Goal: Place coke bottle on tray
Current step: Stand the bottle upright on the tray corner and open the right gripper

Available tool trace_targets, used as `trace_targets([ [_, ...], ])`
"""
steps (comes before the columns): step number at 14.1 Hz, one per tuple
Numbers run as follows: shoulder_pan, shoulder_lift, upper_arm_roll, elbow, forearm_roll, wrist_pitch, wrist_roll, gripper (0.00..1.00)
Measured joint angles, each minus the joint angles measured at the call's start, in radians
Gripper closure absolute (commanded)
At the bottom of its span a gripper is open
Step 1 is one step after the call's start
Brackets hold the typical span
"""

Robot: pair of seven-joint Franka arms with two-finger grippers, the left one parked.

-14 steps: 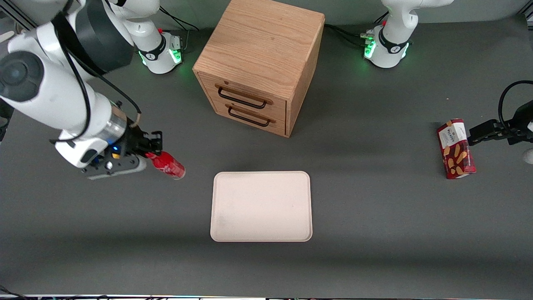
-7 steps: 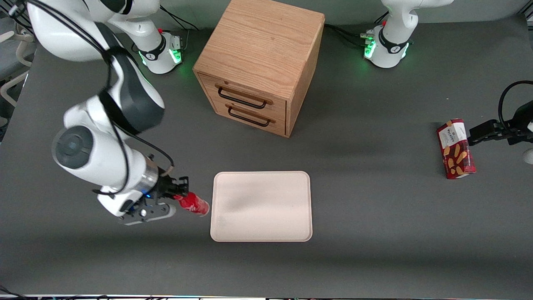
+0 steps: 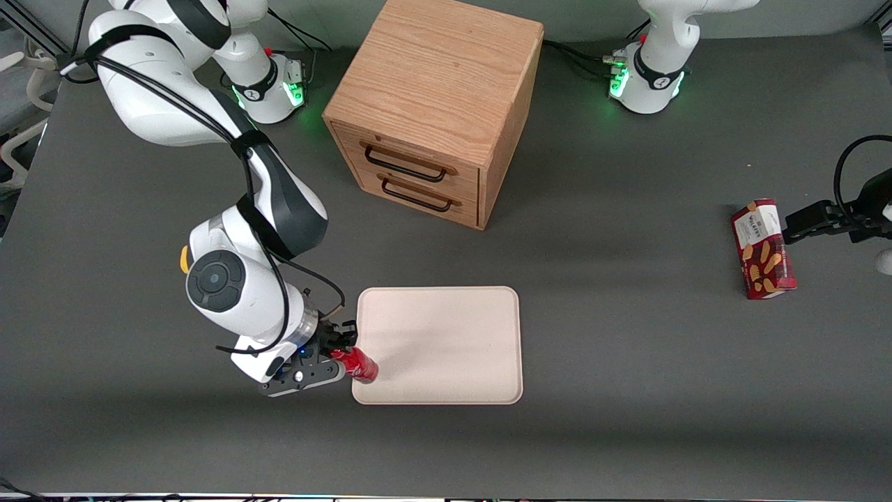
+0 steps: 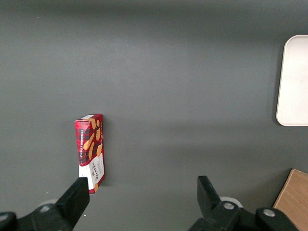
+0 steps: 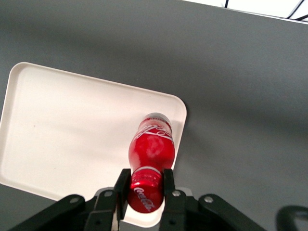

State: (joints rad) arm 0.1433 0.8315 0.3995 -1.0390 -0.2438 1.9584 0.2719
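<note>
My right gripper (image 3: 343,346) is shut on the red cap of the coke bottle (image 3: 359,364). The small red bottle hangs tilted over the tray's corner that is nearest the front camera at the working arm's end. In the right wrist view the gripper (image 5: 143,185) clamps the cap between its two black fingers, and the bottle's body (image 5: 151,147) points out over the cream tray (image 5: 72,130) close to its rim. I cannot tell whether the bottle touches the tray. The tray (image 3: 446,348) lies flat in the middle of the table and holds nothing else.
A wooden two-drawer cabinet (image 3: 437,104) stands farther from the front camera than the tray. A red snack box (image 3: 762,249) lies toward the parked arm's end of the table; it also shows in the left wrist view (image 4: 90,151).
My gripper has carried the bottle from the working arm's end of the table toward the tray and nearer the front camera. The bottle now hangs over the tray's corner.
</note>
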Motion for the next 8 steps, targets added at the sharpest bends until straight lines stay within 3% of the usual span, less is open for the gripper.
trace_targets([
  [5,0.007,0.044,0.001,0.006,0.000,0.028,0.000,1.00],
  [6,0.007,0.048,0.001,0.006,0.000,0.028,0.000,0.96],
  [8,0.007,0.051,0.001,0.006,0.000,0.028,0.000,0.63],
])
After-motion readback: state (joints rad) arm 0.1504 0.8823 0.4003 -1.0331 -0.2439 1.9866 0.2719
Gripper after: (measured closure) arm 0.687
